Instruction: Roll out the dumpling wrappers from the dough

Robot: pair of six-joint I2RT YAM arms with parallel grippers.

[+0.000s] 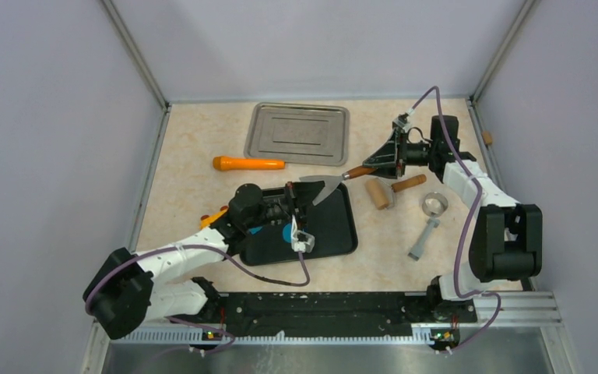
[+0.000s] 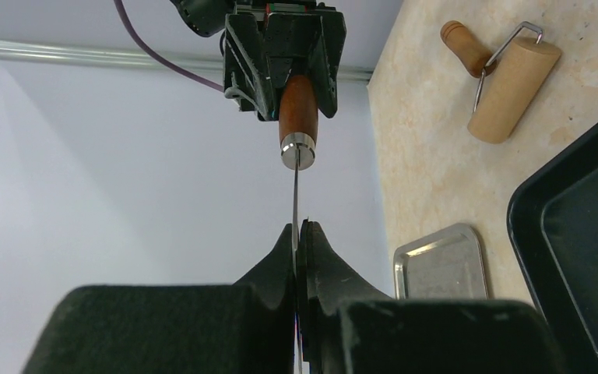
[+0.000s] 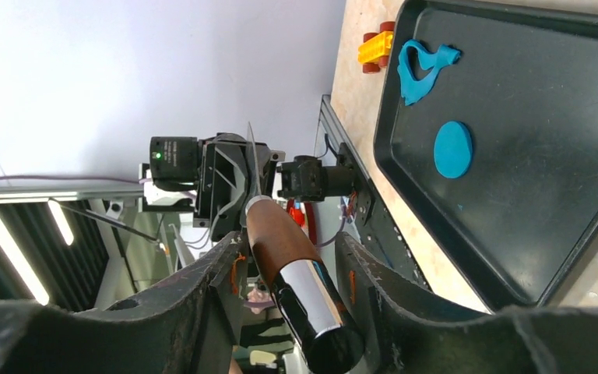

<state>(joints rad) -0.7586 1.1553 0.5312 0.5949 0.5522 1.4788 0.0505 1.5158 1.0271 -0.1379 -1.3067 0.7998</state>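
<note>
A round blue dumpling wrapper (image 3: 452, 149) lies flat on the black tray (image 3: 529, 187); it also shows in the top view (image 1: 288, 231). The leftover blue dough (image 3: 420, 66), a thin strip around a cut-out hole, lies at the tray's corner. A metal spatula (image 1: 323, 187) hangs in the air over the tray (image 1: 335, 226). My left gripper (image 1: 293, 195) (image 2: 300, 227) is shut on its thin blade (image 2: 295, 195). My right gripper (image 1: 375, 165) (image 3: 288, 234) is closing on its wooden handle (image 3: 276, 241), which sits skewed between the fingers.
A silver tray (image 1: 297, 132) (image 2: 440, 265) lies at the back. An orange cylinder (image 1: 249, 164) lies left of it. A wooden roller (image 1: 381, 192) (image 2: 510, 89) and a ring cutter (image 1: 434, 206) lie right of the black tray. A yellow toy (image 1: 214, 216) sits at its left.
</note>
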